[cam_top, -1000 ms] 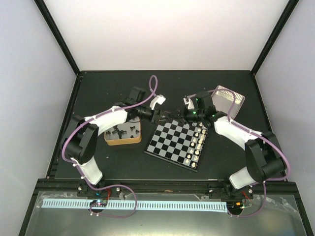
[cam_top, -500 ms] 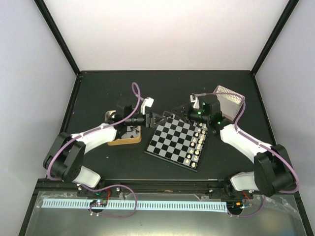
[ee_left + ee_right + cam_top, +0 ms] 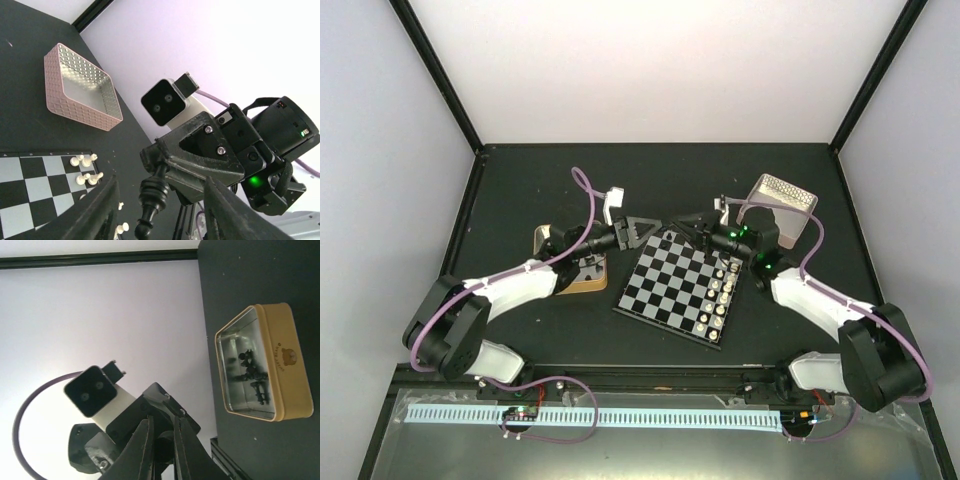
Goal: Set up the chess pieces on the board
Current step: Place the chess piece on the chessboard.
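Presently see black chess piece [image 3: 151, 192] pinched by right hand [image 3: 688, 224], held above far left corner of board [image 3: 665, 285]. Find left hand [image 3: 645, 226] facing it, fingers [image 3: 102, 212] apart on either side of that piece, no contact visible. Count more black pieces [image 3: 251, 375] lying in tin [image 3: 290, 390] on worktop [image 3: 570, 330], left of board. Compared with a second ago: both arms stretched flatter, hands turned level, pink box [image 3: 782, 200] still in view. Note bear emblem on tin; lettering unreadable
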`<act>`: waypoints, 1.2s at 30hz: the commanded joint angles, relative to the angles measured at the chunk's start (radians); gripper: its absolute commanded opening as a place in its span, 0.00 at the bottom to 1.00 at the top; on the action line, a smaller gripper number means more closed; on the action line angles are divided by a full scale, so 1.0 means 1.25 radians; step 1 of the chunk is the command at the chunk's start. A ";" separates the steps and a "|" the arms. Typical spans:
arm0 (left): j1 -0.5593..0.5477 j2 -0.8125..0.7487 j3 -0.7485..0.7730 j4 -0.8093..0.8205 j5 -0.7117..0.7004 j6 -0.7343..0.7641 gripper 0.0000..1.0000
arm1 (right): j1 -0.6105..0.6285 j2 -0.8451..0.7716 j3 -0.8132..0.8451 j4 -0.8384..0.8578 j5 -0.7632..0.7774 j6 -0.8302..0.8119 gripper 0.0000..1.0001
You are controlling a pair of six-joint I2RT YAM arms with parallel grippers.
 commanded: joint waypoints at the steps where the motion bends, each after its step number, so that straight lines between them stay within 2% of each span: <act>1: -0.011 -0.017 -0.014 0.071 -0.032 -0.042 0.46 | -0.001 -0.024 -0.014 0.095 0.016 0.070 0.07; 13: -0.026 -0.021 -0.027 0.083 -0.044 -0.051 0.27 | 0.000 -0.016 -0.030 0.134 0.040 0.101 0.07; 22: -0.026 -0.026 -0.019 0.079 -0.063 -0.033 0.02 | 0.000 -0.017 -0.031 0.115 0.032 0.079 0.07; 26: -0.026 -0.039 -0.013 0.034 -0.067 -0.007 0.02 | -0.003 -0.031 -0.021 0.055 0.045 0.021 0.07; 28: -0.026 -0.056 -0.010 -0.038 -0.077 0.026 0.02 | -0.012 -0.048 -0.006 -0.025 0.067 -0.047 0.07; 30: -0.026 -0.076 0.014 -0.186 -0.091 0.094 0.01 | -0.025 -0.077 0.012 -0.140 0.111 -0.140 0.07; 33: -0.036 -0.061 0.105 -0.517 -0.146 0.264 0.02 | -0.032 -0.126 0.057 -0.345 0.211 -0.301 0.07; 36: -0.061 0.013 0.211 -0.776 -0.224 0.386 0.02 | -0.032 -0.176 0.068 -0.474 0.310 -0.407 0.07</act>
